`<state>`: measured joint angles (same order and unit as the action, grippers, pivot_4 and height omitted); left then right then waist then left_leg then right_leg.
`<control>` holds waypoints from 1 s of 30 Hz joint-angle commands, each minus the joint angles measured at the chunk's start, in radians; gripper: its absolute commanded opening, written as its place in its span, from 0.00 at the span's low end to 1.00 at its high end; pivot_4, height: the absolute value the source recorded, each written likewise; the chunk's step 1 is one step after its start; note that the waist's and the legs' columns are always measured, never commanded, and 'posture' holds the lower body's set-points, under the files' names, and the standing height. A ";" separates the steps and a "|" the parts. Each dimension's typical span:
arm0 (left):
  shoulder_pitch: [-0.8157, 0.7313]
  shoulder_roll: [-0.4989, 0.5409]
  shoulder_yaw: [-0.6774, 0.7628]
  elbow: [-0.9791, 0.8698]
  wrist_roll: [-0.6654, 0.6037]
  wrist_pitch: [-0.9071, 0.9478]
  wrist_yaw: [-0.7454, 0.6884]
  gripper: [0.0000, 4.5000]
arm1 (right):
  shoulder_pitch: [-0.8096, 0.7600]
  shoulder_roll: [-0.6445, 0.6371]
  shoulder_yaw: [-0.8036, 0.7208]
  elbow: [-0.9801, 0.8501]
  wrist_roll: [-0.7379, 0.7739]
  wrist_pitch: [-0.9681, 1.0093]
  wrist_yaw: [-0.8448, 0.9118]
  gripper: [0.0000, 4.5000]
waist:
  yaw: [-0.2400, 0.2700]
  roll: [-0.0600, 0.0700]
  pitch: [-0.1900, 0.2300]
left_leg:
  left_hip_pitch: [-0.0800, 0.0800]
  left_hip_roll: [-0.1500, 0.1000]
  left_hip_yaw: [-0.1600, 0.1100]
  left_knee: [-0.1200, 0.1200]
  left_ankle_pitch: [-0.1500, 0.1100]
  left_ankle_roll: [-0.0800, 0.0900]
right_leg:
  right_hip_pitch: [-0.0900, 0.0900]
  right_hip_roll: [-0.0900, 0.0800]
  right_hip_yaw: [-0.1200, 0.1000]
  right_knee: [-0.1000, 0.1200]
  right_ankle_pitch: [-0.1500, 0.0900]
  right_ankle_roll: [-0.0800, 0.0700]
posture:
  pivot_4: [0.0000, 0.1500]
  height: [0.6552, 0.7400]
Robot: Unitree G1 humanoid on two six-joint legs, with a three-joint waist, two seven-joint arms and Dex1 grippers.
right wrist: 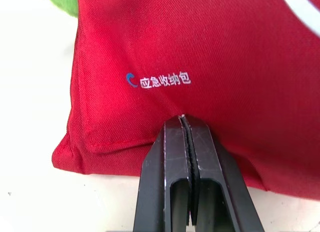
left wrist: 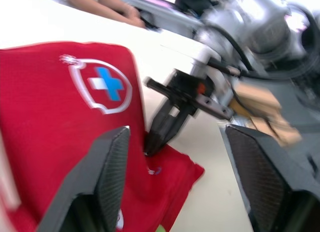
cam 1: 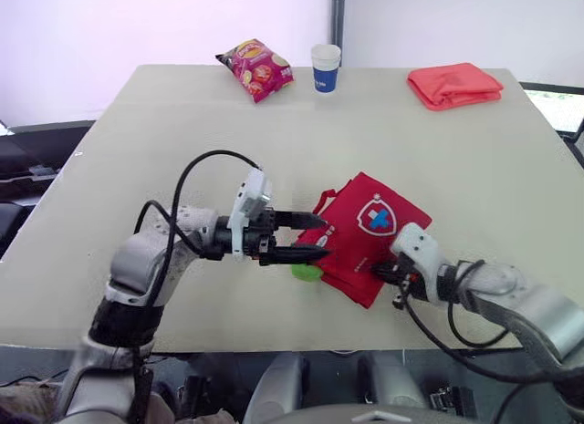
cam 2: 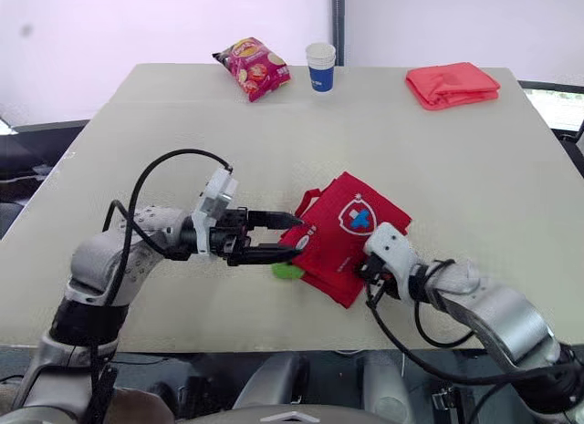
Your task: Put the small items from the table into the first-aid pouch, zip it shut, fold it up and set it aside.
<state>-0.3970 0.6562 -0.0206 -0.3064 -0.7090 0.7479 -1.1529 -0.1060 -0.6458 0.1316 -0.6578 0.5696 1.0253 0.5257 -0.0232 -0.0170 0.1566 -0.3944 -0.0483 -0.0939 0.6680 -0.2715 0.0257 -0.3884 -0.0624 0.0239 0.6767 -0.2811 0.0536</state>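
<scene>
Red fabric first-aid pouch [cam 1: 374, 219], likely light and floppy: grip a hem. Right gripper [right wrist: 183, 119] clamps it; left gripper [cam 1: 325, 237] gapes.

White print 应急收纳包 beside a small blue mark on the red first-aid pouch [right wrist: 225, 52], shield emblem [cam 1: 378, 216] with blue-white cross on its face

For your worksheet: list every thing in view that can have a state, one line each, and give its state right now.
first-aid pouch: lying flat, logo up
green item: outside the pouch, against its edge
left gripper: open, at the pouch's end
right gripper: shut on the pouch's edge
paper cup: upright
snack bag: lying down
red cloth: folded
</scene>
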 commanded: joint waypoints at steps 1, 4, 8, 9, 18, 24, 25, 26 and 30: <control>0.020 0.006 0.074 -0.067 -0.053 0.017 0.061 0.81 | 0.088 0.038 -0.348 -0.119 0.338 0.054 0.014 0.17 | 0.009 0.003 0.002 | -0.001 -0.001 0.001 0.001 0.000 0.000 | -0.001 -0.001 0.001 0.000 0.000 0.000 | 1.00 1.00; 0.029 0.021 0.120 -0.073 -0.096 0.036 0.075 1.00 | 0.149 0.012 -0.521 -0.157 0.564 0.102 -0.084 0.50 | 0.012 0.003 0.002 | -0.001 -0.002 0.001 0.001 0.000 0.000 | -0.001 -0.002 0.001 0.000 0.000 0.000 | 1.00 1.00; 0.038 0.042 0.144 -0.126 -0.117 0.054 0.121 1.00 | 0.273 -0.050 -0.663 -0.102 0.807 0.110 -0.271 0.89 | 0.012 0.003 0.002 | -0.002 -0.001 0.001 -0.001 0.000 0.000 | -0.001 -0.005 0.001 -0.001 0.000 0.000 | 1.00 1.00; 0.040 0.051 0.152 -0.135 -0.130 0.064 0.124 1.00 | 0.279 -0.051 -0.657 -0.071 0.838 0.110 -0.347 0.99 | 0.010 0.003 0.002 | -0.002 -0.001 0.001 -0.001 0.000 0.000 | -0.001 -0.005 0.001 -0.001 0.000 0.000 | 1.00 1.00; 0.157 0.173 0.234 -0.187 -0.188 0.062 0.068 1.00 | 0.137 0.030 -0.355 0.159 1.152 -0.001 -0.751 0.99 | -0.009 0.007 0.005 | -0.001 0.000 0.006 -0.002 0.000 0.000 | -0.004 -0.001 0.004 0.001 0.000 -0.001 | 1.00 1.00; 0.202 0.170 0.266 -0.225 -0.207 0.057 0.128 1.00 | 0.013 0.065 -0.246 0.272 1.234 -0.050 -0.825 0.99 | -0.006 0.007 0.006 | -0.002 -0.001 0.006 -0.001 0.000 0.000 | -0.004 -0.001 0.004 0.001 0.000 0.000 | 1.00 1.00; 0.209 0.165 0.269 -0.232 -0.207 0.054 0.141 1.00 | -0.007 0.065 -0.227 0.281 1.236 -0.047 -0.827 0.99 | -0.007 0.007 0.006 | -0.002 -0.001 0.006 -0.001 0.000 0.000 | -0.004 -0.001 0.004 0.001 0.000 0.000 | 1.00 1.00; 0.216 0.160 0.272 -0.240 -0.209 0.052 0.156 1.00 | -0.024 0.071 -0.211 0.292 1.232 -0.050 -0.834 0.99 | -0.007 0.007 0.006 | -0.002 -0.001 0.006 -0.001 0.000 0.000 | -0.004 -0.001 0.004 0.001 0.000 0.000 | 1.00 1.00; 0.239 0.136 0.269 -0.261 -0.195 0.030 0.211 1.00 | -0.087 0.102 -0.159 0.347 1.156 -0.066 -0.886 0.94 | -0.011 0.007 0.006 | -0.002 0.000 0.006 -0.001 0.000 0.000 | -0.004 0.000 0.004 0.001 0.000 0.000 | 1.00 1.00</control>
<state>-0.1581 0.7929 0.2270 -0.5323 -0.9046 0.8016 -0.9588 -0.1739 -0.5498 -0.0294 -0.3128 1.7421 0.9776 -0.3403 -0.0340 -0.0104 0.1627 -0.3967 -0.0484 -0.0880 0.6669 -0.2714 0.0258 -0.3928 -0.0626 0.0285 0.6778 -0.2811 0.0533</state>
